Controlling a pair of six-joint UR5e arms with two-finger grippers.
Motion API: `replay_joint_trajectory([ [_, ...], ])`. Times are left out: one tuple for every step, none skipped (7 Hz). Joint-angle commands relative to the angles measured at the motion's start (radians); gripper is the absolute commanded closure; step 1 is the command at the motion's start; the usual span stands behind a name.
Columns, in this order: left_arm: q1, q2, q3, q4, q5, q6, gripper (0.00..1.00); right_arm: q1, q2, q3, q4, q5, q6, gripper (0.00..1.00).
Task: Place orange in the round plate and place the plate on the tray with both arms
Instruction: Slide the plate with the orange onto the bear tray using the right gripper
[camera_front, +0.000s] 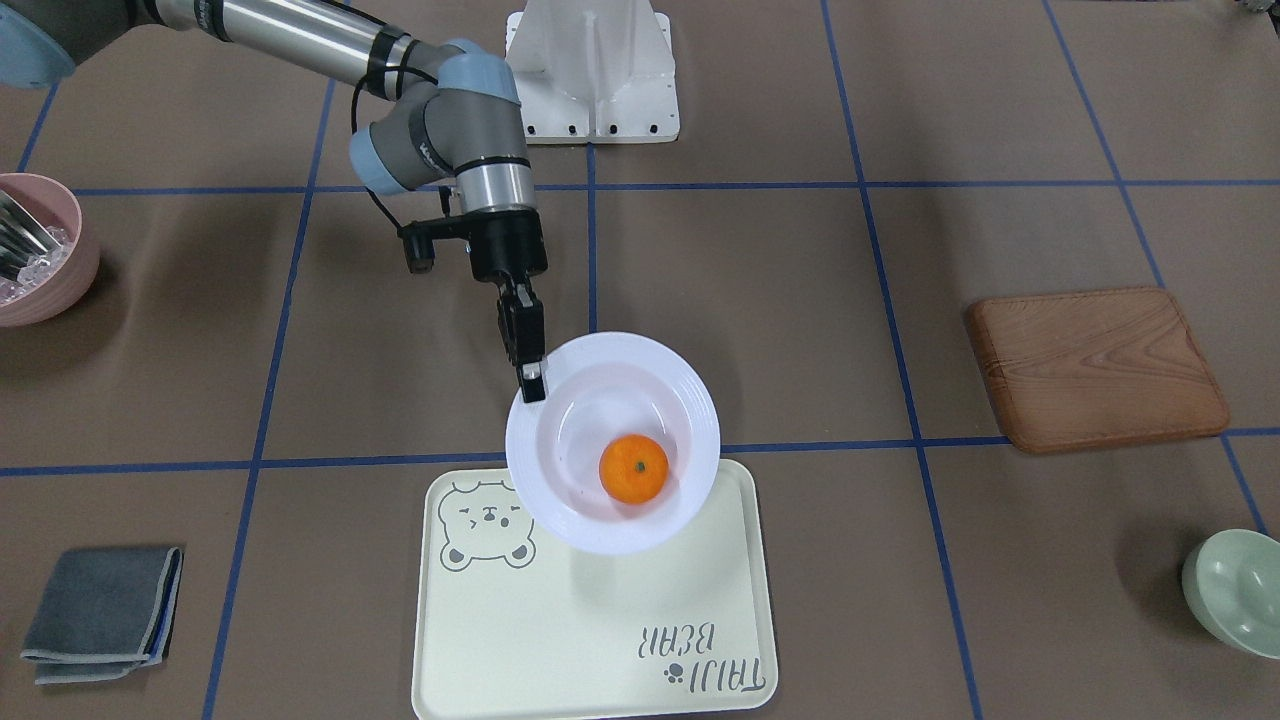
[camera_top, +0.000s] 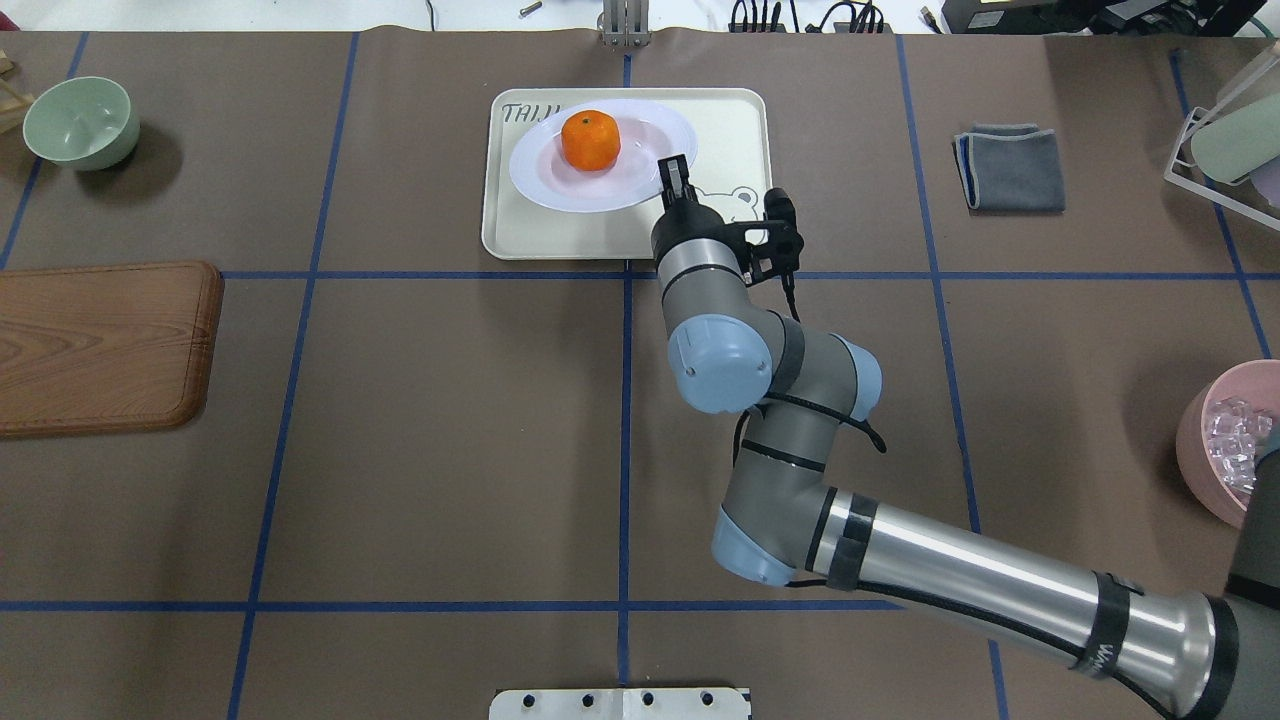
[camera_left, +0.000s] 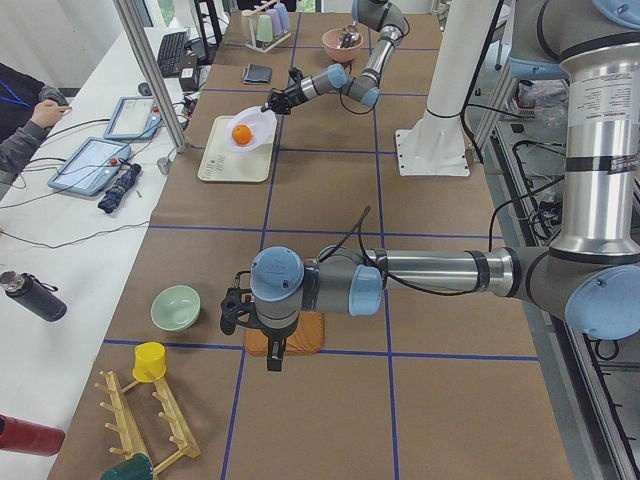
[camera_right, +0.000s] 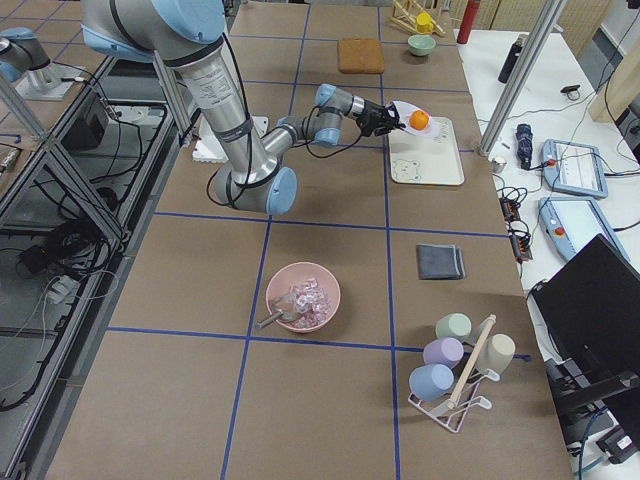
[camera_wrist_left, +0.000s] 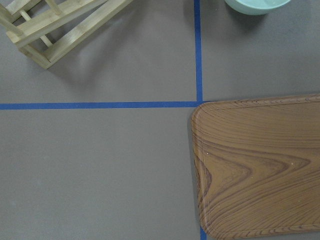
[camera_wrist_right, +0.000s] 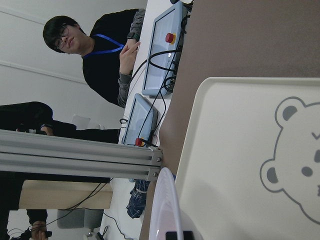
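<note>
The tray lies nearest the front camera, flat on the table with its bear drawing facing up and nothing resting on it. Above its robot-side edge hangs the plate, lifted off the surface: it throws a shadow onto the tray, and in the side views it sits raised and somewhat tilted. The orange lies in the plate's hollow, so the first part of the task looks done.

The right gripper is clamped on the plate's rim at the side nearest the robot, one finger above the rim and one below, and it carries the plate alone. The left gripper is well apart from all this, hanging over bare table beyond the wooden board at the table's left end. It shows only in a side view, so whether it is wide or narrow cannot be told.

What seems left is to bring the plate fully over the tray, lower it until it sits flat, and let go. With a one-sided hold and a tilt, the orange could roll towards the low edge.

Further out stand a green bowl, a pink bowl and a folded grey cloth.
</note>
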Motion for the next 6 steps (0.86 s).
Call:
replay_joint_trajectory([
  [0.0,0.001,-0.004,0.0,0.0,-0.001,0.02,0.038,0.115,-0.224,-0.004,0.018,0.083,1.0],
  [0.0,0.001,-0.008,0.0,0.0,-0.001,0.02,0.038,0.145,-0.307,-0.004,0.012,0.092,1.0],
  [0.002,0.001,-0.008,0.0,0.0,-0.001,0.02,0.04,0.145,-0.316,-0.004,0.013,0.091,1.0],
  [0.002,0.001,-0.008,0.0,0.0,-0.001,0.02,0.037,0.145,-0.308,-0.006,0.027,0.08,0.84],
  [0.002,0.001,-0.008,0.0,0.0,-0.001,0.02,0.034,0.133,-0.264,-0.006,0.065,0.01,0.01],
  [0.002,0.001,-0.008,0.0,0.0,-0.001,0.02,0.024,0.098,-0.189,-0.009,0.11,-0.11,0.0],
])
